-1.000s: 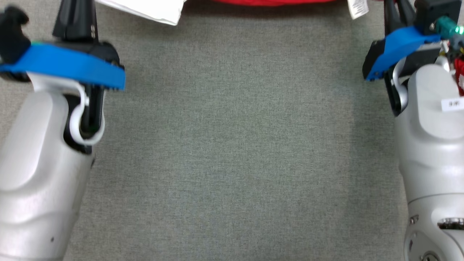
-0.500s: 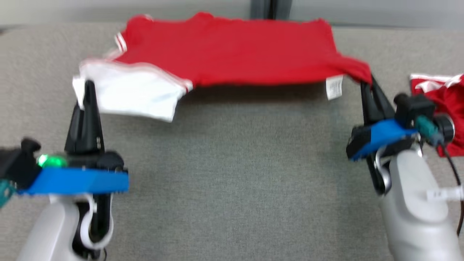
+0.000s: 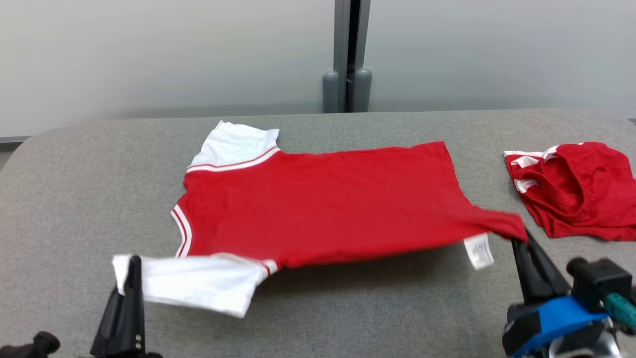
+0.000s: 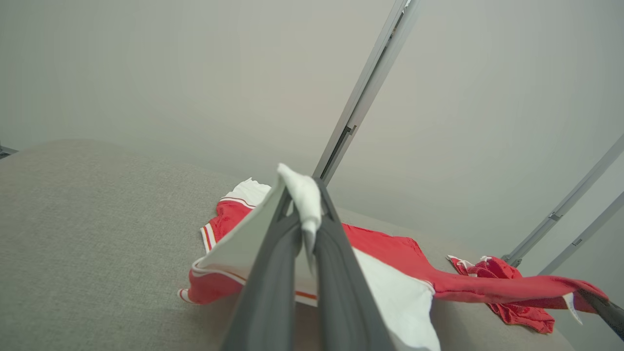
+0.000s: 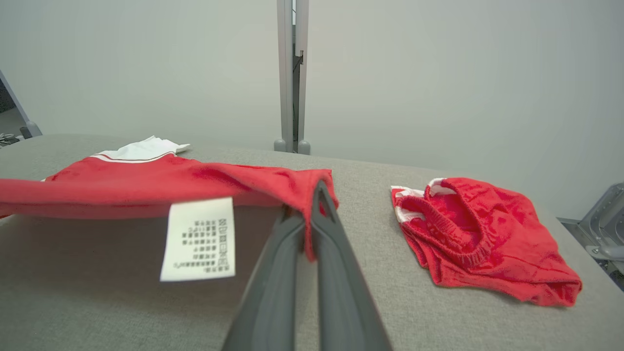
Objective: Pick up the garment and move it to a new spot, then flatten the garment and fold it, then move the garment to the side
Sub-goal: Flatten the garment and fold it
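A red T-shirt [image 3: 318, 199] with white sleeves is spread over the grey table [image 3: 74, 174], its near edge lifted off the surface. My left gripper [image 3: 133, 259] is shut on the near white sleeve [image 3: 198, 281]; in the left wrist view the white cloth [image 4: 304, 195] bunches between my gripper [image 4: 307, 195] tips. My right gripper [image 3: 519, 238] is shut on the shirt's near hem corner, with a white care label [image 3: 478, 251] hanging beside it. In the right wrist view my gripper [image 5: 314, 195] pinches the red hem [image 5: 312, 185], and the label [image 5: 197, 239] dangles at left.
A crumpled pair of red shorts [image 3: 576, 191] with white trim lies at the table's right, also seen as the shorts [image 5: 482, 234] in the right wrist view. A grey post [image 3: 348, 54] stands against the pale wall behind the table.
The head camera has tilted up, so the whole shirt and the far wall now show. Both grippers still hold the shirt's near edge, which looks higher and more spread out.
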{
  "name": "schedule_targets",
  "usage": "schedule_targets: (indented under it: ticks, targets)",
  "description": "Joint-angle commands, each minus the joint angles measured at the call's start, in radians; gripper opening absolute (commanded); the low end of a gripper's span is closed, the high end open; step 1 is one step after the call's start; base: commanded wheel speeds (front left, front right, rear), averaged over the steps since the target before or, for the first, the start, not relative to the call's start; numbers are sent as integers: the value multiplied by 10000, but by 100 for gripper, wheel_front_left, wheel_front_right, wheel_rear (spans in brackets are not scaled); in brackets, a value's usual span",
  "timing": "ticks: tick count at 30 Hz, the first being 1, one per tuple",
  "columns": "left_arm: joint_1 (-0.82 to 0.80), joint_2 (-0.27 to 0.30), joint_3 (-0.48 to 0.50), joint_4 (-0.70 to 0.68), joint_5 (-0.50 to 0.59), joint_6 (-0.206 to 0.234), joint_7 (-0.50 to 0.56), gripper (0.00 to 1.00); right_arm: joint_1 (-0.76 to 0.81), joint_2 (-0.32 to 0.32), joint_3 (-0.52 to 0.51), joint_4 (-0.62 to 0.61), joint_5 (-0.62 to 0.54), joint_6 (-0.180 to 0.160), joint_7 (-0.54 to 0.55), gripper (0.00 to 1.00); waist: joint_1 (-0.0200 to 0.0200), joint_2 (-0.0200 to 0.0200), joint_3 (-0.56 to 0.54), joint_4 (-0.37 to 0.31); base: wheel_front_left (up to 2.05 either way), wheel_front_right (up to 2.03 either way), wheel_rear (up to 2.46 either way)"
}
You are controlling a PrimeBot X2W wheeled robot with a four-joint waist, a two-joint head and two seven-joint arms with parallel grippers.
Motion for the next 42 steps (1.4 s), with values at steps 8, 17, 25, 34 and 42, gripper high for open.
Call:
schedule_targets:
  ticks: [8, 17, 25, 34, 42]
  targets:
    - [629, 85, -581, 272, -205, -11, 581, 0, 1190, -15, 195, -318, -41, -3, 1154, 0, 4, 0, 99, 18, 0, 0, 0]
    - [106, -141, -967, 1276, -292, -269, 757, 0, 1117, -15, 361, 353, -12, -3, 1577, 0, 4, 0, 233, 66, 0, 0, 0]
    - [-1367, -306, -1244, 2776, -275, -811, 1048, 0, 533, -14, 270, 947, -123, -3, 2106, 0, 4, 0, 428, 185, 0, 0, 0]
    - [-4192, -1441, -1378, 5447, 9, -1363, 319, 0, -834, -17, -323, 1720, 60, -3, 2080, 0, 4, 0, 1023, 166, 0, 0, 0]
    - [-5556, -1822, -1337, 7376, 302, -1615, -393, 0, -2141, -16, -127, 2609, -65, -3, 1645, 0, 4, 0, 1467, 12, 0, 0, 0]
